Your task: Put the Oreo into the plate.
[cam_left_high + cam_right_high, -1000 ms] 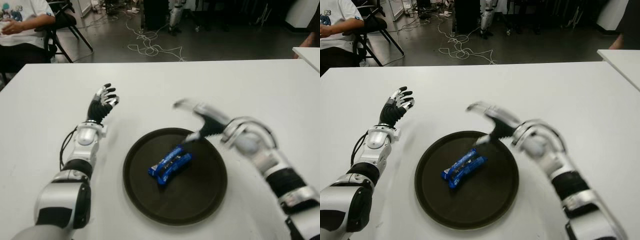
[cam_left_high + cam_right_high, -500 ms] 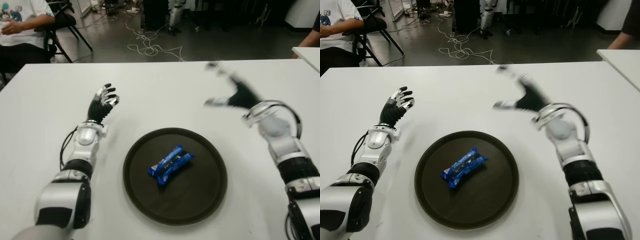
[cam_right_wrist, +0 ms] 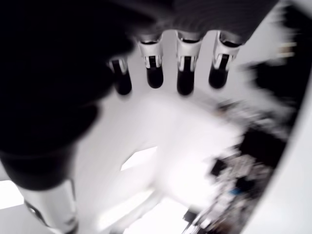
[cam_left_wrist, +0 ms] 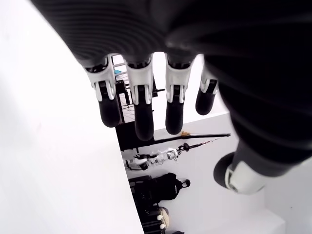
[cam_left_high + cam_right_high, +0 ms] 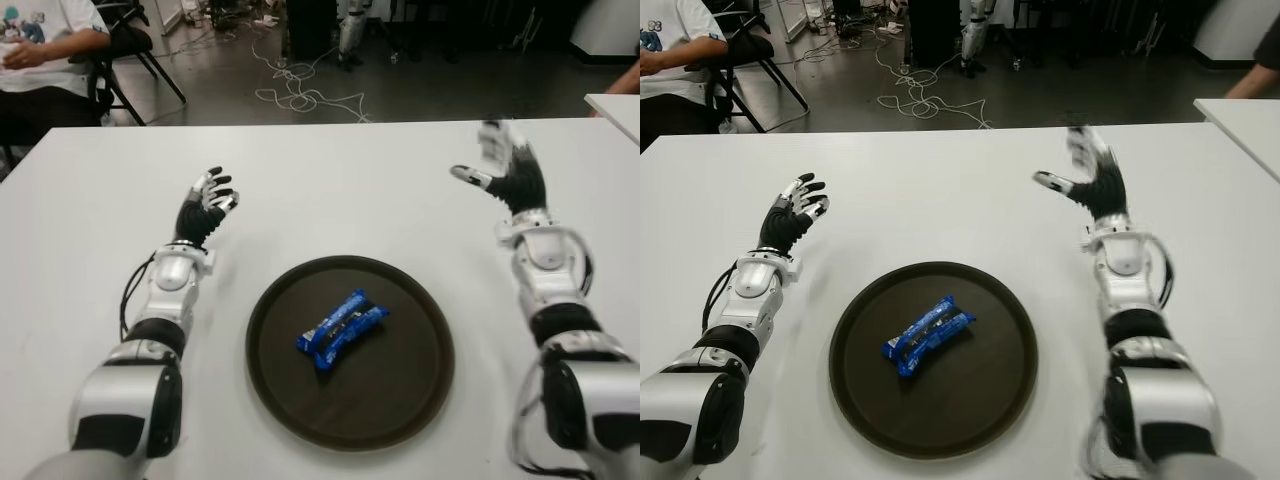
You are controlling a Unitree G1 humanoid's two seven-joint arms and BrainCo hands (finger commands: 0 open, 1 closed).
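Observation:
A blue Oreo pack (image 5: 341, 329) lies in the middle of a round dark plate (image 5: 410, 400) on the white table. My right hand (image 5: 503, 172) is open and raised over the table, up and to the right of the plate, well apart from it and holding nothing. Its spread fingers (image 3: 155, 75) show empty in the right wrist view. My left hand (image 5: 205, 203) is open to the upper left of the plate, fingers (image 4: 139, 109) spread and empty.
The white table (image 5: 330, 190) stretches around the plate on every side. Beyond its far edge a person (image 5: 45, 50) sits on a chair at the upper left, and cables (image 5: 300, 90) lie on the floor. Another white table's corner (image 5: 615, 105) shows at right.
My right hand has pulled away from above the plate, swinging up and to the right, empty. The Oreo pack stays in the plate. The left arm has not moved.

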